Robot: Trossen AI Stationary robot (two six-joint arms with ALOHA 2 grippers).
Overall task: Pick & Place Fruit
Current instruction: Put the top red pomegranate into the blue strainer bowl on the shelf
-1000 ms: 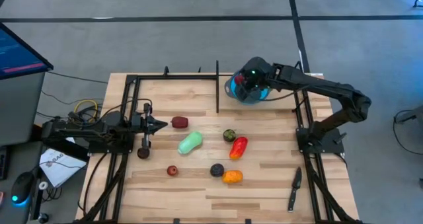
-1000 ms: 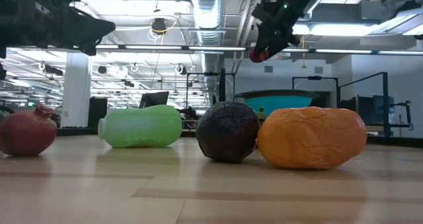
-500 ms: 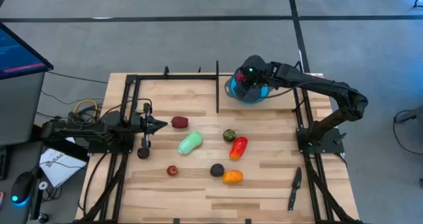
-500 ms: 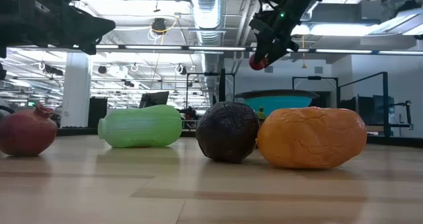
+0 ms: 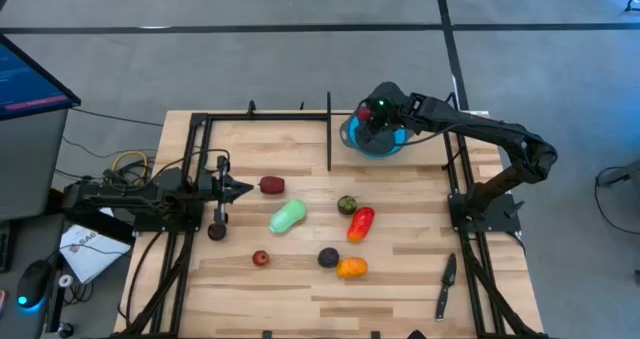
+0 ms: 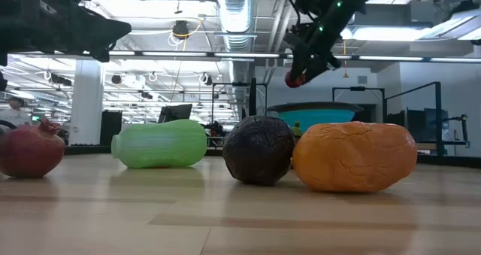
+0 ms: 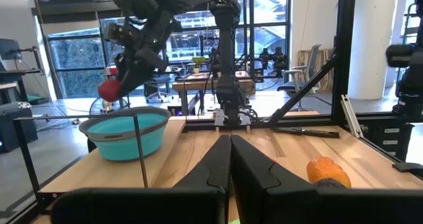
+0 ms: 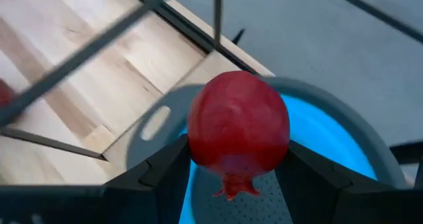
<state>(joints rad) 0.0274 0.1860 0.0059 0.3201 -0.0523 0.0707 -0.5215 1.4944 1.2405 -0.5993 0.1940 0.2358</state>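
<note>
My right gripper [image 5: 372,129] hangs over the round blue bowl [image 5: 392,146] at the table's far right, shut on a red round fruit [image 8: 238,128]. The same fruit [image 6: 294,79] shows above the bowl in the low view. On the table lie a maroon fruit [image 5: 271,185], a pale green oblong [image 5: 288,216], an olive-green piece [image 5: 346,205], a red pepper [image 5: 360,222], a dark purple piece [image 5: 328,258], an orange piece [image 5: 351,268] and a small red one [image 5: 260,258]. My left gripper [image 5: 243,187] waits shut at the left. My right gripper pinches the red fruit by its two opposite sides [image 8: 198,151], one dark finger [image 8: 165,174] on each side. It comes slanting down from the table's right. The fruit is lifted clear over the bowl's inside, its small crown [image 8: 231,187] pointing back toward the gripper.
A black knife [image 5: 445,286] lies near the table's front right corner. A black metal frame [image 5: 328,129] with upright posts runs around the work area, one rod right beside the bowl. A dark fruit [image 5: 216,232] lies near the left arm.
My right gripper has sunk toward the blue bowl with the red fruit held in it, staying over the bowl. The fruits on the table have not moved.
</note>
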